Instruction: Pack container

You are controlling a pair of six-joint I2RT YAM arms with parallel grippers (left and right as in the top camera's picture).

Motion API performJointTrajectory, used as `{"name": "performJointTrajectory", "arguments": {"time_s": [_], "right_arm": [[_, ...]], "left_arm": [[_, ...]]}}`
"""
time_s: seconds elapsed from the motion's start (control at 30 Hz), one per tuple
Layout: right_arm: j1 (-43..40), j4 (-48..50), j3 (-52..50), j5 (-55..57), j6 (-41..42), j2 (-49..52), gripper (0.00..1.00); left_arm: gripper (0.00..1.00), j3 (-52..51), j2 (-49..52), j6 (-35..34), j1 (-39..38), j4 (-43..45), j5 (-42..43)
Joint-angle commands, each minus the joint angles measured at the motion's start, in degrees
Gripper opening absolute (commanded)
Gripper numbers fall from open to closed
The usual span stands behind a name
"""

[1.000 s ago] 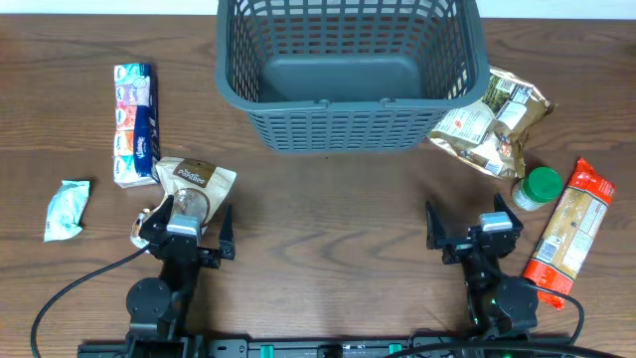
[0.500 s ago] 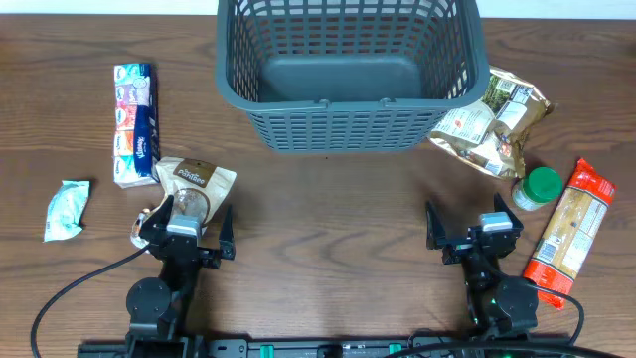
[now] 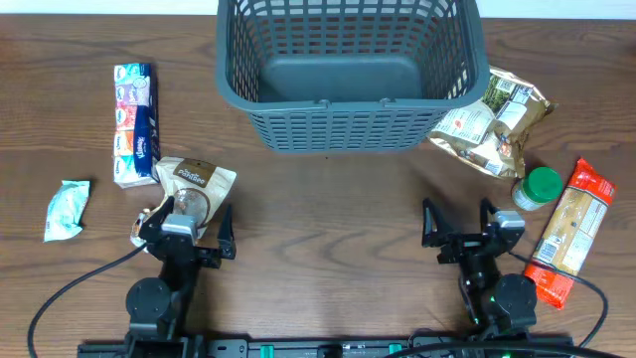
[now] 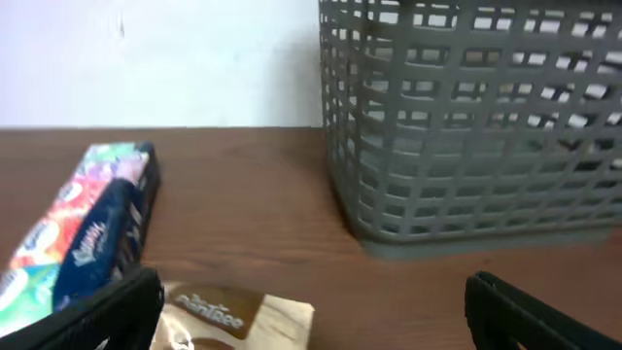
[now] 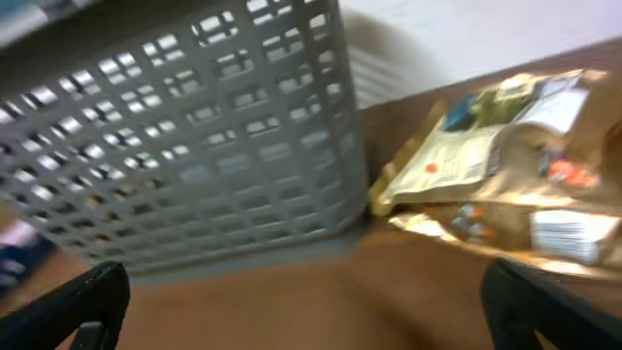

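Note:
The dark grey lattice basket [image 3: 348,70] stands empty at the back middle of the table; it also shows in the left wrist view [image 4: 476,126] and the right wrist view [image 5: 185,136]. My left gripper [image 3: 187,229] is open and empty near the front left, over the edge of a beige-and-brown packet [image 3: 194,184] that also shows in the left wrist view [image 4: 233,316]. My right gripper [image 3: 457,227] is open and empty near the front right. A crinkled gold snack bag [image 3: 489,121] lies right of the basket, and it also shows in the right wrist view [image 5: 496,165].
A colourful tissue pack [image 3: 134,124] lies at the left, with a small pale blue packet [image 3: 67,209] further left. A green-capped bottle [image 3: 537,189] and an orange pasta packet [image 3: 566,234] lie at the right.
My right gripper has turned and shifted slightly left; its view is blurred. The left arm and the objects have not moved.

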Motion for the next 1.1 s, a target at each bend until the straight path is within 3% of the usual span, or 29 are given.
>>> {"name": "performJointTrajectory", "arguments": {"time_s": [0.0,0.2,0.33,0.53,0.8,0.93,1.07], "right_arm": [[0.4,0.8,0.7,-3.0,6.5,0.7,0.99],[-2.5,-0.4,9.4,-3.0,-1.3,7.0,0.99],[-4.7,-7.5,21.4,-5.3,-7.7,16.7,0.99],[-7.1,-27.5,44.8,-4.1,-15.4,33.5,0.99],[-14.9,-59.9,77.3,-0.2,-16.5,55.5,0.99],[-15.4,-65.7,86.0,0.2,-17.6,61.7,0.99],[-15.7,-59.2,86.9,1.1,-19.3,63.8,0.99]], "left_arm": [[0.98,2.3,0.5,-4.9,-0.2,-4.5,2.0],[0.98,14.6,7.5,-4.9,-0.2,-17.0,-2.8],[0.98,23.6,15.1,-2.8,-0.2,-20.5,-5.5],[0.98,34.2,26.3,-2.5,-0.2,-25.4,-5.6],[0.98,41.8,32.5,-1.8,0.2,-30.1,-6.0],[0.98,43.4,32.7,-1.7,1.8,-31.7,-6.0],[0.98,43.7,32.6,-1.6,2.7,-32.3,-6.0]]}}
